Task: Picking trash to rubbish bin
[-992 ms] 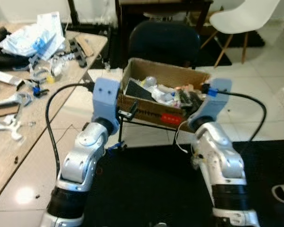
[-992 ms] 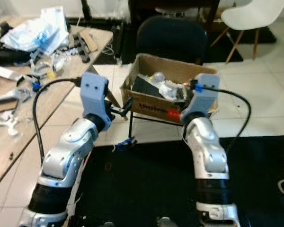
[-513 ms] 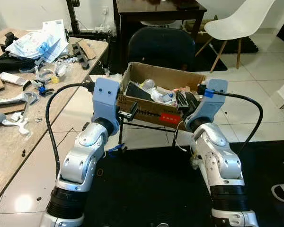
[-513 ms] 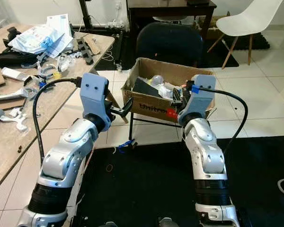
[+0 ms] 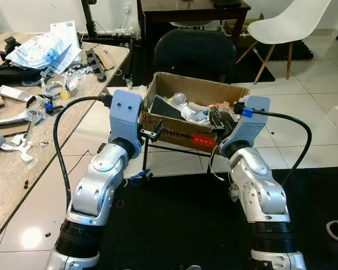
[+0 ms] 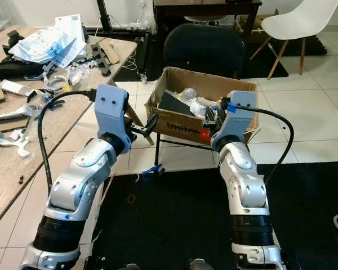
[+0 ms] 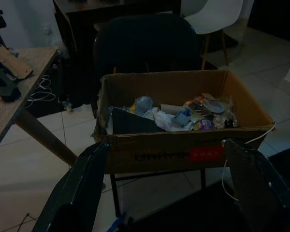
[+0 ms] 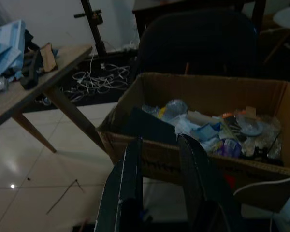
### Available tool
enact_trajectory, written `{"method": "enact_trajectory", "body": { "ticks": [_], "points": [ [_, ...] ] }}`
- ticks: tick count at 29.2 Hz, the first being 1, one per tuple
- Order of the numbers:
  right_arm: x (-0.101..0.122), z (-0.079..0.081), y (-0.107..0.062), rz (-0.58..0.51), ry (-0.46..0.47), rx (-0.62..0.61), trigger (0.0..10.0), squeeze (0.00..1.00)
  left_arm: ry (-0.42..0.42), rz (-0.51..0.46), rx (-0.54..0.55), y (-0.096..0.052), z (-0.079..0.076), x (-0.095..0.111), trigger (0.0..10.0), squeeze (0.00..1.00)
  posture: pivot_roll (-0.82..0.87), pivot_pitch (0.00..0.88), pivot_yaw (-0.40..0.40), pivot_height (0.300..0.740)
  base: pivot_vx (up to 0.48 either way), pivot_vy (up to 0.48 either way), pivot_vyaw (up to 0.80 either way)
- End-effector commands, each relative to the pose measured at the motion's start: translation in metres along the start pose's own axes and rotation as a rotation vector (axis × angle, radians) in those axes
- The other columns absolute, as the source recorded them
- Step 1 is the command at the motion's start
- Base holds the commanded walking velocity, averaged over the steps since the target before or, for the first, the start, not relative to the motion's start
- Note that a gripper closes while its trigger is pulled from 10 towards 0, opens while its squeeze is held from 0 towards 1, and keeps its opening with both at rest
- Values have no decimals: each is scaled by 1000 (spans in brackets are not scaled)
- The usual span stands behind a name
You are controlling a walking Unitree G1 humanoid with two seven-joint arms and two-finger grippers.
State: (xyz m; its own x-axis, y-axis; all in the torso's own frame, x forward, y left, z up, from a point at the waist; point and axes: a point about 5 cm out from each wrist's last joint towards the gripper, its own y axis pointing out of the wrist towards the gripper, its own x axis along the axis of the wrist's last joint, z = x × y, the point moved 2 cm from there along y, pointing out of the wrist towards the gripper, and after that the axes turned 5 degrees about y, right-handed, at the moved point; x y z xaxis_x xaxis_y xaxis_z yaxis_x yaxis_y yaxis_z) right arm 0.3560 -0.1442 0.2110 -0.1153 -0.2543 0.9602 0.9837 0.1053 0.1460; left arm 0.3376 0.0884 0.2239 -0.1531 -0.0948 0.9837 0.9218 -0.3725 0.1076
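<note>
A brown cardboard box [image 5: 180, 133] full of mixed trash [image 5: 188, 109] stands on a thin black frame in front of me. My left gripper [image 5: 153, 130] is raised before the box's front left corner. In the left wrist view this gripper [image 7: 165, 145] is open wide, its fingers [image 7: 87, 179] framing the box [image 7: 174, 155], with nothing between them. My right gripper [image 5: 217, 121] is up at the box's front right part. In the right wrist view its fingers [image 8: 130, 188] stand a little apart, holding nothing, and point at the box [image 8: 212, 89].
A wooden table [image 5: 22, 163] on my left carries plastic bags, tools and scraps. A black chair [image 5: 194, 53] stands right behind the box, with a white chair [image 5: 281, 25] at the back right. A black mat [image 5: 174, 225] lies underfoot, and a small blue scrap [image 5: 136, 177] is at its edge.
The whole picture has shifted a little and sharpened, so the camera moved. Both arms keep the same raised pose before the box.
</note>
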Motion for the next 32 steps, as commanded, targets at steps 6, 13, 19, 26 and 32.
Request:
{"method": "enact_trajectory", "body": {
  "ticks": [6, 13, 19, 26, 32],
  "points": [
    [-8, 4, -5, 50, -18, 18, 10000, 0, 2, 18, -33, -2, -8, -6, 10000, 0, 8, 178, 20, 740, 0, 0, 0],
    [-7, 6, -4, 51, -17, 23, 10000, 0, 4, 4, -57, -2, -13, -3, 10000, 0, 3, 183, 15, 740, 0, 0, 0],
    [-7, 5, -4, 63, -38, 24, 10000, 0, 1, -1, -44, -2, -12, -2, 10000, 0, -4, 180, 8, 740, 0, 0, 0],
    [-7, 10, -4, 77, -107, 59, 10000, 0, -3, -1, -40, -2, -13, -3, 10000, 0, -9, 179, 1, 740, 0, 0, 343],
    [-8, 13, -4, 82, -113, 71, 10000, 0, 0, 14, -36, -4, -12, -6, 10000, 0, -7, 178, -1, 740, 0, 0, 800]
  ]
}}
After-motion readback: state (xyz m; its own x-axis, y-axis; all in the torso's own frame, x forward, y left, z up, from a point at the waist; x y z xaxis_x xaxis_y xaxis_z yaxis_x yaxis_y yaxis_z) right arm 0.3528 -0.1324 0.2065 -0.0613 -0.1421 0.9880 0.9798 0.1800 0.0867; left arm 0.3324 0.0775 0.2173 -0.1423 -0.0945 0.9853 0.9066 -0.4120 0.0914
